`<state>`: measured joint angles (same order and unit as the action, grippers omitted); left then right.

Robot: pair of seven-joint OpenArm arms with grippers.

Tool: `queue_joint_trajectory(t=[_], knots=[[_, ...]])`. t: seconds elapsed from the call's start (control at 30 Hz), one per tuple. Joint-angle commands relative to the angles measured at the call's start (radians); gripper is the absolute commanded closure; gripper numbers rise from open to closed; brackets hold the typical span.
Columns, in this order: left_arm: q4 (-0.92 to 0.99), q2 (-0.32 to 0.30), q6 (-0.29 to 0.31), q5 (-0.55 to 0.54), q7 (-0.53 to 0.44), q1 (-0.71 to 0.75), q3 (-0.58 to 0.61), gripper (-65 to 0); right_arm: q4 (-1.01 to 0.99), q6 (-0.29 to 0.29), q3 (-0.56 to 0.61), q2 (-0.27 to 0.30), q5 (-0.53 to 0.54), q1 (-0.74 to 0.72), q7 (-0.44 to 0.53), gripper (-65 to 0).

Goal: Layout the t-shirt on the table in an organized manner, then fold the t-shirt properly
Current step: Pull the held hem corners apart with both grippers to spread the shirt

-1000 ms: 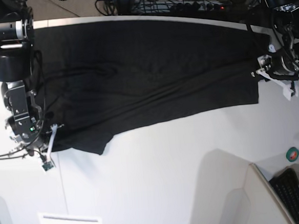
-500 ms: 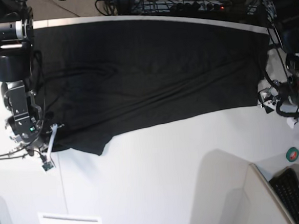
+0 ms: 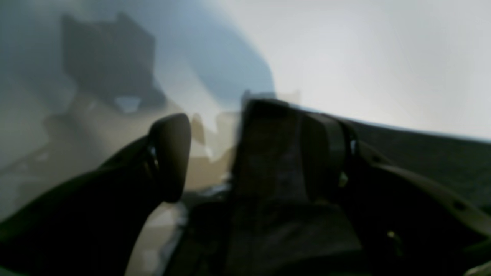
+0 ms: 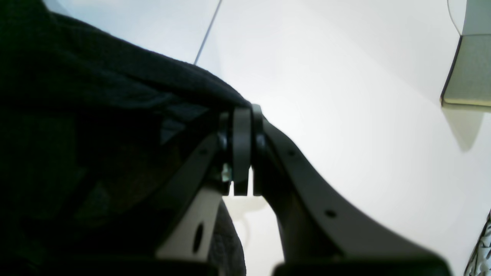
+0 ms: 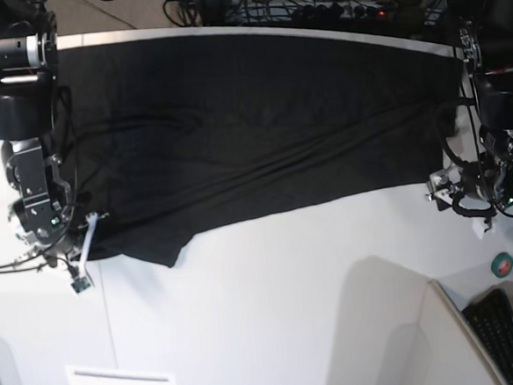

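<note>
The black t-shirt (image 5: 261,130) is lying spread across the white table (image 5: 291,305), so the laying-out step is nearing its end. The right gripper (image 4: 242,115) at 9 o'clock is pinching its hem, while the left gripper (image 5: 454,189) at 3 o'clock is hanging spread and empty. Next it likely needs to regrip that edge for folding.

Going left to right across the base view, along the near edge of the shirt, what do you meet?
Right gripper, shut on the t-shirt's corner → t-shirt spread across the table → left gripper, open, just off the cloth's edge.
</note>
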<state>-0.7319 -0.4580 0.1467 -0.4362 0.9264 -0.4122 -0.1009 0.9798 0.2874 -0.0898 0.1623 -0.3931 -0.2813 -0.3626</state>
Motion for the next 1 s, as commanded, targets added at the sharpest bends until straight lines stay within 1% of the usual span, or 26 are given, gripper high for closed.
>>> queue_joint_trajectory(t=[0.0,0.5,0.53,0.67,0.8,0.97], knots=[[-0.010,-0.025,-0.003,0.000,-0.011,-0.020,-0.001,-42.8,0.017,-0.009,-0.003,0.010,0.000,-0.026,0.018,0.0],[-0.005,-0.018,-0.003,0.000,-0.014,-0.018,0.003,-42.6,0.017,-0.009,-0.003,0.010,0.000,-0.026,0.020,0.0],[-0.002,-0.018,-0.003,0.000,-0.019,-0.018,0.025,-42.6,0.017,-0.009,-0.003,0.010,0.000,-0.026,0.020,0.0],[0.100,-0.017,-0.003,-0.008,-0.100,-0.032,0.115,-42.6,0.017,-0.009,-0.003,0.010,0.000,-0.026,0.020,0.0],[0.125,-0.011,-0.003,-0.010,-0.139,-0.030,0.117,-42.6,0.017,-0.009,-0.003,0.010,0.000,-0.026,0.020,0.0],[0.123,0.000,-0.003,-0.010,-0.139,-0.030,0.123,-42.5,0.017,-0.009,-0.003,0.010,0.000,-0.026,0.020,0.0]])
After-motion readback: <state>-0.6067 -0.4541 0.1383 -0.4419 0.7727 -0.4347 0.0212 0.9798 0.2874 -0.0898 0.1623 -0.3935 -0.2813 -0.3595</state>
